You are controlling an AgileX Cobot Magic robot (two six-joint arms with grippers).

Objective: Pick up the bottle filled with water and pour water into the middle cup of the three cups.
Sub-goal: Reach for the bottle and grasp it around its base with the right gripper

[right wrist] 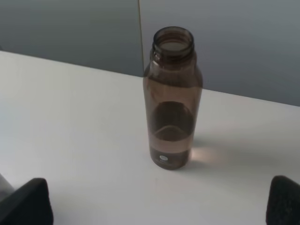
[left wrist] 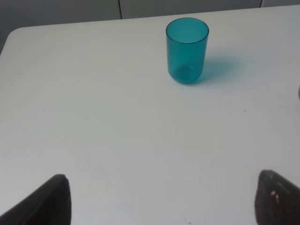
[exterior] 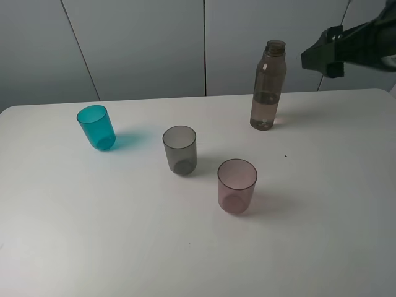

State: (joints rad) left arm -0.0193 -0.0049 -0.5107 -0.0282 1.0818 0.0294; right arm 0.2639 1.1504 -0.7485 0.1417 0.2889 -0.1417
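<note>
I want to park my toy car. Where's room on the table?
The front of the table, nearer than the pink cup, is bare. So is the right side past the bottle. It's tighter between the grey cup and pink cup.

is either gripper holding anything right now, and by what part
Nothing is held. The right gripper is open, short of the upright bottle; the left gripper is open too, apart from the teal cup.

The tall smoky brown translucent plastic bottle [exterior: 268, 93] is gleaming glossily while the smooth white table [exterior: 322, 235] is looking matt.
</note>
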